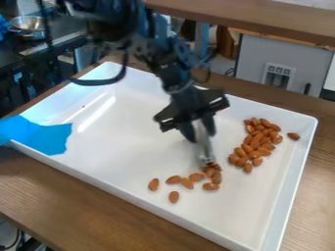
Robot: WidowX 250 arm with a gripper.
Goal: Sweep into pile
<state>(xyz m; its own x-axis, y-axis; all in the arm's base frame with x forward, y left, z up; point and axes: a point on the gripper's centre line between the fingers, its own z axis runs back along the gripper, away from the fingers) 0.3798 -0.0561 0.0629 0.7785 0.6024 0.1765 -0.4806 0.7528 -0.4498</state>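
Almonds (247, 148) lie in a white tray (131, 127), sorted by position as follows. The larger batch sits toward the right side of the view: a loose, elongated heap, many nuts touching or overlapping, with one stray nut (293, 136) just beside it, nearer the tray's wall. The second batch lies lower and nearer the middle, partly bunched at the tool's lower end and otherwise strung out toward the left (the spacing there is untidy, for the record). A gap of bare tray separates the two batches.

Black arm (175, 73) enters from the upper left and hangs over the tray. Its gripper (199, 133) points downward, the fingers closed about a pale grey tool (204, 147), which stands nearly upright between them. The tool's lower end is at the bunched nuts of the lower batch; its exact shape is blurred.

Blue sheet (39, 135) drapes over the tray's left corner and wall. The tray rests on a brown wooden table (39, 186). Behind, a metal bowl (27, 24) stands at the upper left, and a grey panel (252, 59) at the upper right.
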